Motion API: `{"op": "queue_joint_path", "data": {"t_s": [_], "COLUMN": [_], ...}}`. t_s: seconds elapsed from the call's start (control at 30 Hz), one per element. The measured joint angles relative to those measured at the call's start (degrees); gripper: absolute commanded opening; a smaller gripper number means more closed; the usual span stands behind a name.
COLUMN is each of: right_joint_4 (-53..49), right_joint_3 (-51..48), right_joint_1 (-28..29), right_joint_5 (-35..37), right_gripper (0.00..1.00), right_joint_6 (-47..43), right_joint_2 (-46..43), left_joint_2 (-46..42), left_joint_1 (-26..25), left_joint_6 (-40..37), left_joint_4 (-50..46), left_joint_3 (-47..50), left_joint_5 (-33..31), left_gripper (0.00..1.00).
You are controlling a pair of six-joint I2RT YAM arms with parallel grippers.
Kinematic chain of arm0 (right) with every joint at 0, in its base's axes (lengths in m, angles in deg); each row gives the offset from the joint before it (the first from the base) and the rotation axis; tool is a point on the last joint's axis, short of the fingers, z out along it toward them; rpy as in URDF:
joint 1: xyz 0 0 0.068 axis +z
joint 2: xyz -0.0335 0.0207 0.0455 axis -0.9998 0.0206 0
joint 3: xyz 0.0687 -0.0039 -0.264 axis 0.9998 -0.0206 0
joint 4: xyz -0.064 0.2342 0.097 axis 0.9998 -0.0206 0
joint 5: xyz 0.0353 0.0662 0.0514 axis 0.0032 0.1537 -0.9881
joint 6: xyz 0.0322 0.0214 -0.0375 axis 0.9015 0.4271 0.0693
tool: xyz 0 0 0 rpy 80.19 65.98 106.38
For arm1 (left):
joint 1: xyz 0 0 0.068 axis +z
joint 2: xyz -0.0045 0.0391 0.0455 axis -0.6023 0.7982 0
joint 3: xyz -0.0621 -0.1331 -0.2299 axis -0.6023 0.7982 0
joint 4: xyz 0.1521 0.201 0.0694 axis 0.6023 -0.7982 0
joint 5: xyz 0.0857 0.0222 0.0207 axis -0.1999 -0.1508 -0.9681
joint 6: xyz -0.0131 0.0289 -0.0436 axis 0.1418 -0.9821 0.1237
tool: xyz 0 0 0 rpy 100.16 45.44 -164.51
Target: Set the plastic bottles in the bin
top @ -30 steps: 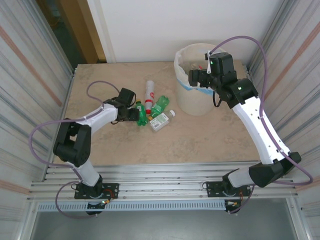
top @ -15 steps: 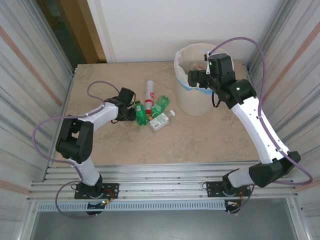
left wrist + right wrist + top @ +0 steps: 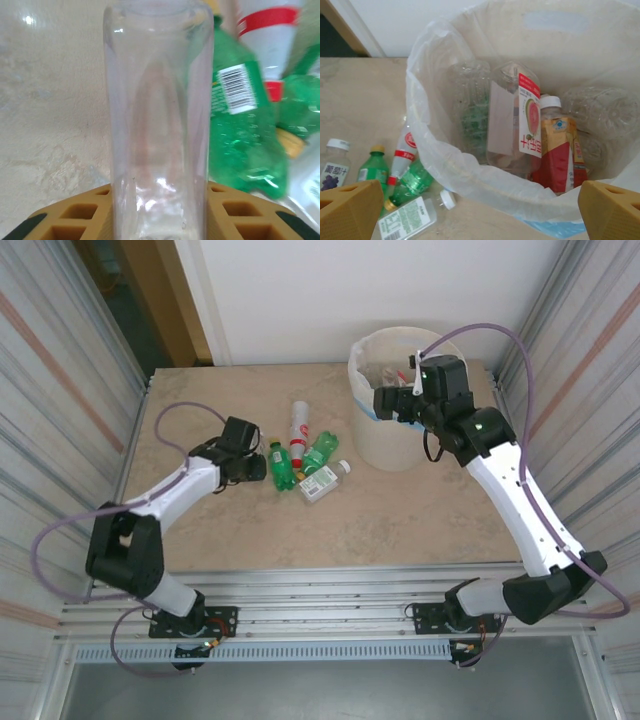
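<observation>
The left gripper [image 3: 258, 467] is reaching low over the table [image 3: 200, 530], left of the middle, and its tan fingers [image 3: 75, 217] are pressing on a clear bottle [image 3: 157, 125] from both sides. In the left wrist view this bottle is standing straight out between the fingers, and its body is empty and see-through. Just to the right of it a green bottle [image 3: 283, 466] is lying on the table, and beside that one a white bottle with a red band [image 3: 298, 425], a second green bottle [image 3: 318, 452] and a clear bottle with a white cap [image 3: 325, 481] are lying close together. The bin [image 3: 385, 445] is standing at the far right of the table, well apart from the left gripper. The right gripper [image 3: 392, 400] is hovering over the bin's near-left rim with its fingers spread wide and nothing between them. Inside the bin, several bottles are resting, among them one with a watermelon label [image 3: 512, 115] and one with a brown and red label [image 3: 557, 145].
</observation>
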Motion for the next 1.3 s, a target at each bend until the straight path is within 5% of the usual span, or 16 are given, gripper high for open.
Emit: {"op": "queue_joint_path", "data": {"t_s": [0.17, 0.33, 0.73, 0.93, 1.3], "right_joint_4": [3.4, 11.4, 34.2, 41.5, 49.3], "right_joint_3": [-5.6, -14.0, -18.9, -18.8, -17.1], "right_joint_1": [-0.2, -2.4, -0.2, 4.0, 7.2], "right_joint_5": [-5.5, -18.8, -48.4, -54.0, -58.6], "right_gripper": [0.98, 0.98, 0.93, 0.90, 0.75], "right_joint_6": [2.9, 8.0, 18.4, 20.4, 23.1], "right_joint_2": [-3.7, -7.2, -3.6, 0.1, 5.2], "left_joint_2": [-11.8, -20.3, -24.3, -24.1, -23.9], "left_joint_1": [0.0, 0.1, 0.1, 0.0, -2.3], "left_joint_6": [0.8, 2.6, 16.0, 23.3, 27.6], "left_joint_4": [3.2, 10.6, 34.8, 46.3, 52.7], "left_joint_3": [3.1, 5.6, 9.9, 10.8, 10.8], "left_joint_5": [5.2, 14.8, 38.1, 44.5, 47.7], "left_gripper": [0.19, 0.18, 0.18, 0.18, 0.18]}}
